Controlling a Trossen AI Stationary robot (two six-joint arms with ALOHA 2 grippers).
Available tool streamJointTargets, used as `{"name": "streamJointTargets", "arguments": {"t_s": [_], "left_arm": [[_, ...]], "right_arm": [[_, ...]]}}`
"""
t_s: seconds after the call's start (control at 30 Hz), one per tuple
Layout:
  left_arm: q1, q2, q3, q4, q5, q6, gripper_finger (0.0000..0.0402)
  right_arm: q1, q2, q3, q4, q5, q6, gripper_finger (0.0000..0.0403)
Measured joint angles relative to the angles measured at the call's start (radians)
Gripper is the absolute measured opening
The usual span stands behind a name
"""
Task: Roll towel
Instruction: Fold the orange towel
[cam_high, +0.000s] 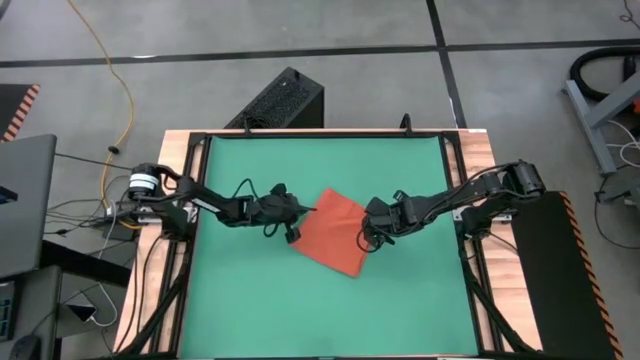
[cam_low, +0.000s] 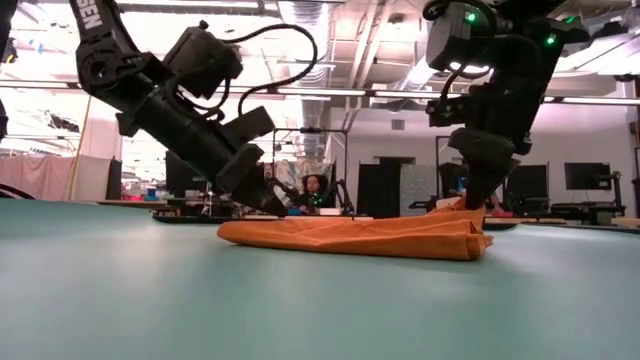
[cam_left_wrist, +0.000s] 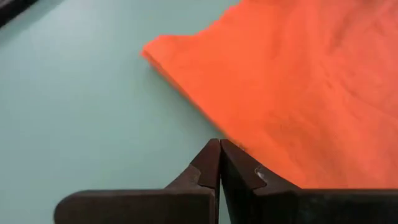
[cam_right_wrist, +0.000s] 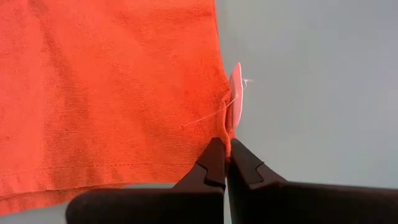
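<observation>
Green surface (cam_high: 250, 300) carries the folded towel (cam_high: 333, 244) near its centre. Left tool (cam_high: 303, 210), fingers shut on nothing, sits at the towel's 9 o'clock edge; right tool (cam_right_wrist: 226, 158) pinches the 3 o'clock edge beside the white tag (cam_right_wrist: 236, 96).

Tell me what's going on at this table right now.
Two robot arms are working on an orange towel lying folded flat on the green table. The left pincer is shut at the towel's left edge. The right pincer is shut at the opposite edge, by the white tag. No roll has formed yet.
</observation>
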Motion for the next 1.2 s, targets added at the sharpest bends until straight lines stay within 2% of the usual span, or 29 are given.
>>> {"name": "streamJointTargets", "arguments": {"t_s": [0.27, 0.6, 0.87, 1.2], "left_arm": [[0.049, 0.066, 0.03, 0.01, 0.092, 0.008, 0.0], [0.039, 0.07, 0.067, 0.011, 0.19, 0.057, 0.0], [0.042, 0.07, 0.067, -0.011, 0.181, 0.075, 0.0], [0.044, 0.07, 0.066, -0.059, 0.172, 0.046, 0.0]], "right_arm": [[0.0, 0.0, 0.0, 0.01, 0.0, 0.0, 0.0011], [-0.006, 0.0, 0.0, 0.022, -0.001, -0.014, 0.0011], [-0.006, 0.0, 0.0, 0.034, -0.005, -0.011, 0.0011], [0.003, 0.0, 0.0, 0.005, -0.09, 0.114, 0.0011]]}}
